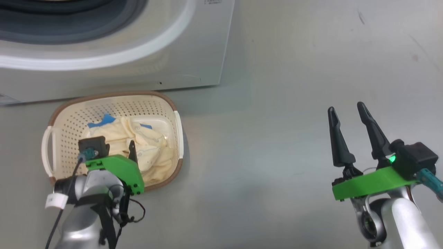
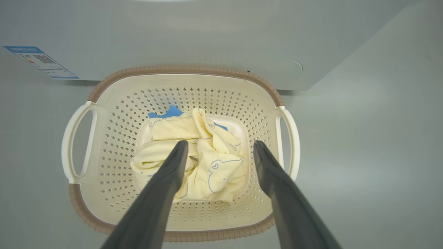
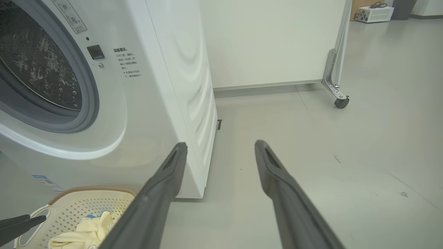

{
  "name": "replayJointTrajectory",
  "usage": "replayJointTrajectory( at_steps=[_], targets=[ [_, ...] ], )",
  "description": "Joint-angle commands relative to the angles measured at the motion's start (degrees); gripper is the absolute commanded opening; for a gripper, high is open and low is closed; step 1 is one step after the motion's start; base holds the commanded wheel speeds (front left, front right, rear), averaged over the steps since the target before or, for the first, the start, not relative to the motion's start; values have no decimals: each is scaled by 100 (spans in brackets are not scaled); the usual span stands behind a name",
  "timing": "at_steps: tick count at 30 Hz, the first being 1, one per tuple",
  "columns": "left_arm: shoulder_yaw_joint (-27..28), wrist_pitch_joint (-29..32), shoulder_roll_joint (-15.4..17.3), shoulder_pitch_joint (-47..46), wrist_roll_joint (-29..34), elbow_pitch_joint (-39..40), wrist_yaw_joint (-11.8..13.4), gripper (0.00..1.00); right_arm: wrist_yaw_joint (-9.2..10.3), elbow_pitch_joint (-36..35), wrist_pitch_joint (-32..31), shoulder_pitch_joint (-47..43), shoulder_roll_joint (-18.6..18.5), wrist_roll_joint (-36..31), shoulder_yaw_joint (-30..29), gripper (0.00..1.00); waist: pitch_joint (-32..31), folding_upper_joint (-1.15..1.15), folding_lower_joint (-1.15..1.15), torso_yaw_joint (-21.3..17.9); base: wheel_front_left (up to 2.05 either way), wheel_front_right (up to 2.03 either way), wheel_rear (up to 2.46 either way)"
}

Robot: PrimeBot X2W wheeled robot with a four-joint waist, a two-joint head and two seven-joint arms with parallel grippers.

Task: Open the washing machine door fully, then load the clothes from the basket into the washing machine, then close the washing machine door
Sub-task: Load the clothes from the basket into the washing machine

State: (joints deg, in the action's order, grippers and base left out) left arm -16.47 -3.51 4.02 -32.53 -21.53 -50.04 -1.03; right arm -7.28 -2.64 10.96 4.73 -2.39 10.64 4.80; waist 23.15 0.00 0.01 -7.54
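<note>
Some clothes (image 2: 214,169) below left end effector (image 2: 220,145)

1. Head camera looks steeply down from up high: the basket (image 1: 145,107) sits near left, the washing machine (image 1: 173,52) front just beyond it.
2. Left wrist camera hangs close over the basket, facing straight down into it.
3. Right wrist camera is low, out right, facing across the floor (image 3: 346,155) at the washing machine; the basket shows in all three views.
</note>
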Motion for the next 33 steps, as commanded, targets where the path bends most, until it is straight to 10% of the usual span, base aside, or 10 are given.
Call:
replayJointTrajectory(
  at_steps=[1, 19, 33],
  targets=[
    [256, -15, 95, -320, -110, -202, -46, 100, -21, -151, 85, 227, -49, 75, 158, 100, 533, 0, -1, -166, 0, 0, 0],
    [534, 364, 407, -2208, -573, -1998, -397, 100, -21, -94, 368, 1066, -49, 304, 395, 100, 2505, 0, -1, -519, 0, 0, 0],
    [603, 977, 778, -2700, -736, -2322, -192, 100, -21, -100, 402, 1224, -49, 505, 551, 100, 3193, 0, -1, -815, 0, 0, 0]
  ],
)
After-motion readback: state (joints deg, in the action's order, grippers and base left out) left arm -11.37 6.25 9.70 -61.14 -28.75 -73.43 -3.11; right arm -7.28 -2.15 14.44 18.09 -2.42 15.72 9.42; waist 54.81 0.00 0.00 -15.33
